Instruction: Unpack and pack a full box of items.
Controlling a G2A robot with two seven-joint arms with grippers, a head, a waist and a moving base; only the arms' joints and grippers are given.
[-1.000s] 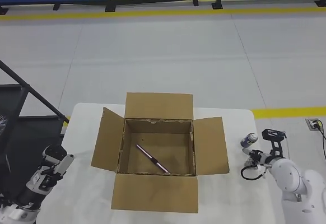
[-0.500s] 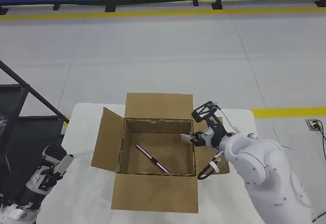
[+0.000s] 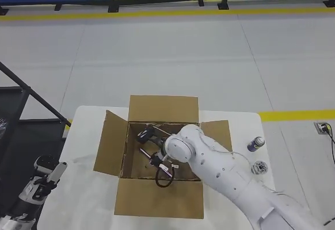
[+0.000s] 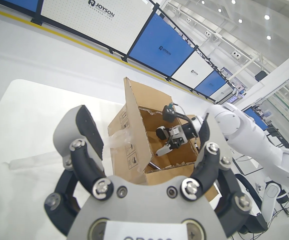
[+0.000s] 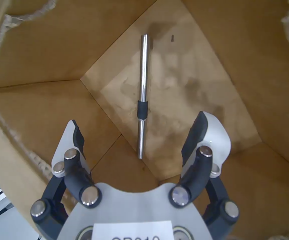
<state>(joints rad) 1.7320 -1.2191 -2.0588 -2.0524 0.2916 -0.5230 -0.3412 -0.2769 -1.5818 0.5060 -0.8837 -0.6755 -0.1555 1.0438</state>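
An open cardboard box [image 3: 163, 108] stands in the middle of the white table [image 3: 87, 138], all flaps folded out. On its floor lies a thin metal rod with a black band [image 5: 143, 96]. My right gripper [image 5: 137, 123] hangs inside the box just above the rod, open, one finger on each side of it, with nothing held. In the top view the right arm comes in over the box's right wall and the right gripper [image 3: 155, 150] covers part of the rod [image 3: 145, 153]. My left gripper [image 3: 46, 167] stays open off the table's left edge, facing the box [image 4: 134, 131].
A small spray can [image 3: 255, 144] stands on the table right of the box, with a small round item [image 3: 260, 167] in front of it. The box walls [image 5: 47, 101] close in around the right gripper. A clear plastic item lies on the table left of the box.
The right arm swung from beside the can at the table's right edge, over the right flap and down into the box. The left gripper drew back slightly from the table.
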